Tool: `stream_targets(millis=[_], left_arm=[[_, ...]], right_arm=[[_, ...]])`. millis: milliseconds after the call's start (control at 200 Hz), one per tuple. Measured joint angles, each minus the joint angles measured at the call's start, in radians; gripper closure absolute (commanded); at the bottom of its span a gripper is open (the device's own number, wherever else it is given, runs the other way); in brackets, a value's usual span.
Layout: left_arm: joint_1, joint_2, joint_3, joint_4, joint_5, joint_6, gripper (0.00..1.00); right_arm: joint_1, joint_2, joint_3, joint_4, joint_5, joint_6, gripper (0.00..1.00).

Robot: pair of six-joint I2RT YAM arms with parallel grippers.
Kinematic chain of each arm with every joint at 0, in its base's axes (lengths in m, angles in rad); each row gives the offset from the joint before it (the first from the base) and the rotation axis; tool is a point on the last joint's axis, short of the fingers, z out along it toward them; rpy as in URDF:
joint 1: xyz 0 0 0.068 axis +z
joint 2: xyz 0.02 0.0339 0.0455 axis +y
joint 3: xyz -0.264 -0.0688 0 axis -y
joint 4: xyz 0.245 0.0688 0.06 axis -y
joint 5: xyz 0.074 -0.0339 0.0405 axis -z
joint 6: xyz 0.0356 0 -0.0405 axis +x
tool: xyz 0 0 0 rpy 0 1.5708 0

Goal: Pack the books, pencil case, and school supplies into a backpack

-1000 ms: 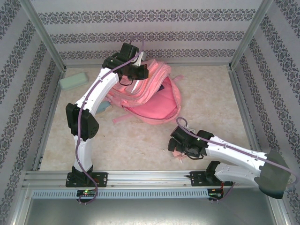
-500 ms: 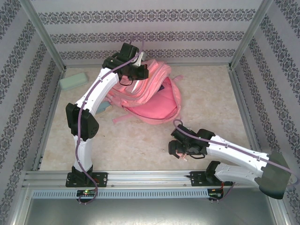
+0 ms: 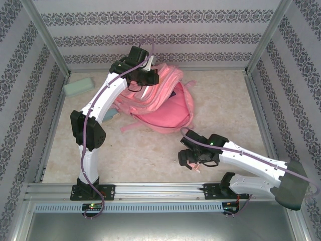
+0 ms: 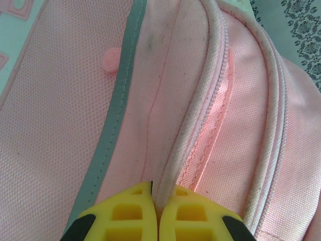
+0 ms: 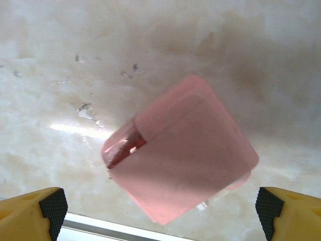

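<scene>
Hovering wide open over the skewed pink block (image 5: 183, 150), the right pincer (image 5: 159, 206) may twist it away (left pincer (image 4: 156, 201) clamps backpack (image 4: 60, 125) piping).

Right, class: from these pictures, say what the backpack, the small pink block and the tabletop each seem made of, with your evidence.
The backpack: matt woven fabric; fine mesh weave, stitched seams and corded piping show. The pink block: probably plastic, smooth, faintly glossy, one end translucent red. The tabletop: glossy marble-look surface, pale veining and a light reflection; possibly printed laminate.
</scene>
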Motion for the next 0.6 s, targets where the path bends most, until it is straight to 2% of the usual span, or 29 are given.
stream_targets(millis=[285, 600], left_arm=[[0.000, 0.000, -0.002, 0.000, 0.000, 0.000, 1.00], [0.000, -0.008, -0.021, 0.006, 0.001, 0.000, 1.00]], right_arm=[[0.064, 0.125, 0.016, -0.027, -0.025, -0.048, 0.02], [0.146, 0.129, 0.000, -0.006, -0.086, 0.021, 0.02]])
